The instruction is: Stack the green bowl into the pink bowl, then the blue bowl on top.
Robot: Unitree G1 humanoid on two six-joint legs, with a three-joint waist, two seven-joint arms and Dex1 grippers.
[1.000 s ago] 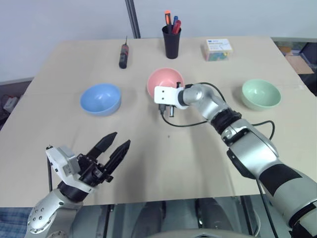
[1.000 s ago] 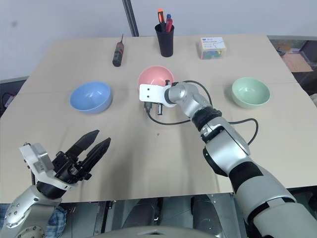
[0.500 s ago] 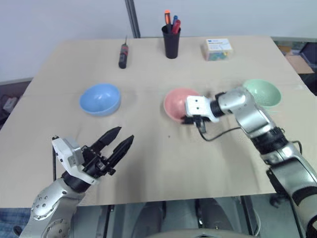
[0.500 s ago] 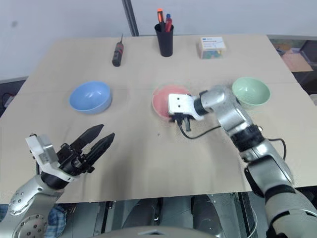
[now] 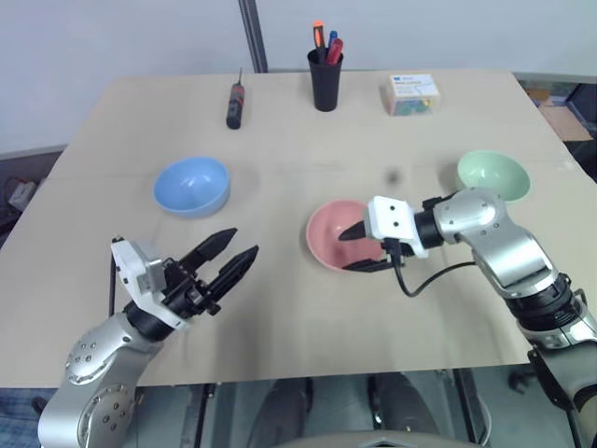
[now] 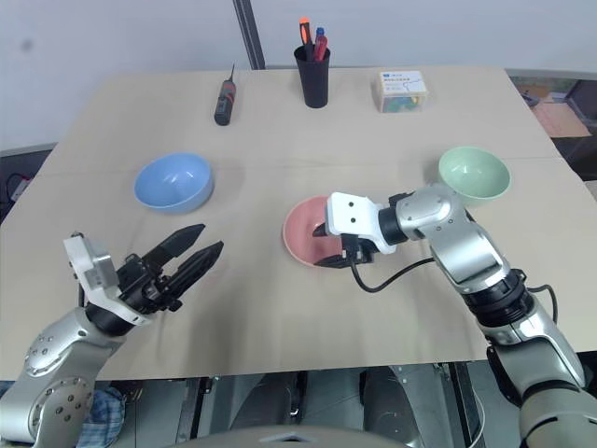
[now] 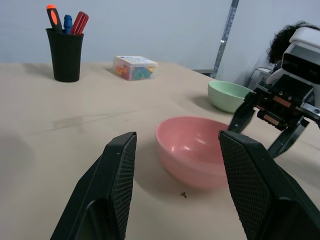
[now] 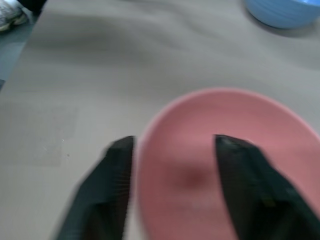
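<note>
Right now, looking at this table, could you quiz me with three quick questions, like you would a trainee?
1. True or false: the green bowl already sits inside the pink bowl.
2. Which bowl lies nearest the right gripper? A. blue bowl B. pink bowl C. green bowl
3. Fill in: the black cup at the table's far edge holds ____.

Key: 1. False, the green bowl stands alone on the table. 2. B, its open fingers straddle the pink bowl's rim. 3. Pens.
</note>
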